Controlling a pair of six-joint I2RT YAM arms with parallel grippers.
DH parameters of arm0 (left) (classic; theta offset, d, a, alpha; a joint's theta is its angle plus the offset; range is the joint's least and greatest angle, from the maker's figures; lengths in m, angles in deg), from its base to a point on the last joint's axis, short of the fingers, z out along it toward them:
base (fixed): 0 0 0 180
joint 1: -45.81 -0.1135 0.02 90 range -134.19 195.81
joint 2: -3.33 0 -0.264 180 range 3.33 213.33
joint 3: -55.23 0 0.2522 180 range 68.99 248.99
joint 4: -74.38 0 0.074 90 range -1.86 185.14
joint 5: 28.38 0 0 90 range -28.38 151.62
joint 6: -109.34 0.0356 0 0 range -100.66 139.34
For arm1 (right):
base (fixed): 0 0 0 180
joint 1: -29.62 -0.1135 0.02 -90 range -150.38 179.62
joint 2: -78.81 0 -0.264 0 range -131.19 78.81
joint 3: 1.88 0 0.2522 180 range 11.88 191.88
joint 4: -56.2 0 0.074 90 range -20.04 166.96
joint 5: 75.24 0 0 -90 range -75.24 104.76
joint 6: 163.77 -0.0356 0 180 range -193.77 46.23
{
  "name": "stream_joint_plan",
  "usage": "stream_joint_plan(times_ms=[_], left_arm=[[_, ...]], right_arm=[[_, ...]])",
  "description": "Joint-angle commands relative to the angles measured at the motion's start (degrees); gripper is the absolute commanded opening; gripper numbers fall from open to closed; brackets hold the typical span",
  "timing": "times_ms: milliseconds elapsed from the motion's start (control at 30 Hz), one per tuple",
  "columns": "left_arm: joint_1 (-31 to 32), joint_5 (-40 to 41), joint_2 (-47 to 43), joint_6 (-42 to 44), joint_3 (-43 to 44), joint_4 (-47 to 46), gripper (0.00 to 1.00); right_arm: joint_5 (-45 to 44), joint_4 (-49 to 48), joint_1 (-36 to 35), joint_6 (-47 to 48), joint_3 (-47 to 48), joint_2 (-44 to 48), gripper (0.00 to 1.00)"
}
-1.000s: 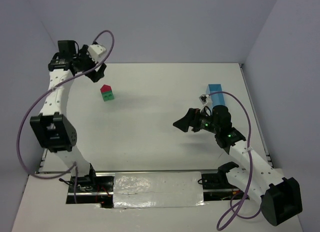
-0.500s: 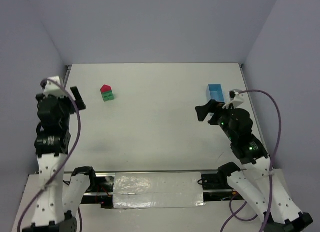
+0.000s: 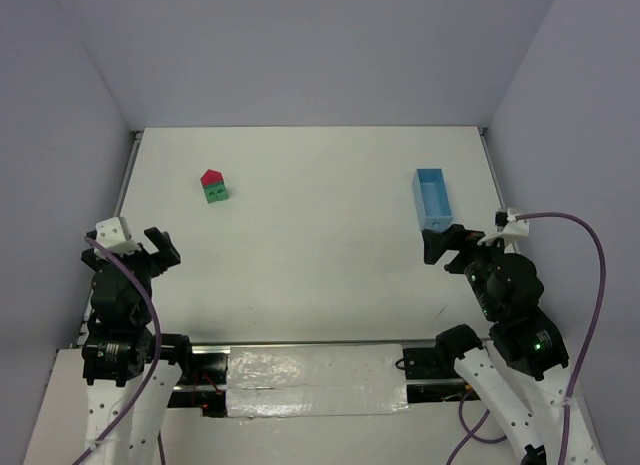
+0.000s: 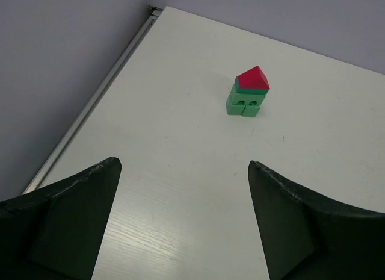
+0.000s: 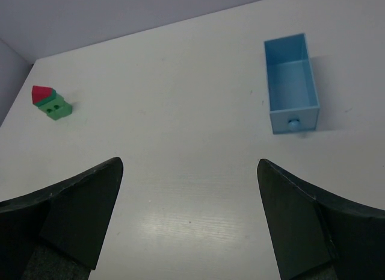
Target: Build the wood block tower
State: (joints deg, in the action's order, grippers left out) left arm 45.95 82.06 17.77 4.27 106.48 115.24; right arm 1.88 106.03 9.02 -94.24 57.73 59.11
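jaws gape empty on left gripper (image 4: 183, 171) and right gripper (image 5: 189, 165); avoid bumping the seemingly finished wood block tower (image 3: 214, 186) at eleven o'clock.

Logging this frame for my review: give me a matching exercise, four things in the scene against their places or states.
1 red roof block
2 green blocks
3 blue tray
4 left gripper

A open, holding nothing
B empty, far right
C topmost piece of the stack
D directly beneath the red piece

Pairs: 1-C, 2-D, 3-B, 4-A
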Motion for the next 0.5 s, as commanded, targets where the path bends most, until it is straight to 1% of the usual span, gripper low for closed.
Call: stream_joint_plan(times_ms=[0,167,467], left_arm=[[2.0,2.2,-0.5,-1.7,0.7,-0.9,1.00],[3.2,2.3,-1.8,-1.5,0.0,-1.9,0.99],[4.7,2.7,-2.1,-1.2,-0.6,-2.2,1.00]], right_arm=[[-2.9,1.5,-0.2,1.5,2.4,1.2,1.00],[-2.1,1.5,-0.3,0.3,0.9,1.1,1.00],[-3.7,1.6,-0.2,-0.5,0.7,-0.2,1.00]])
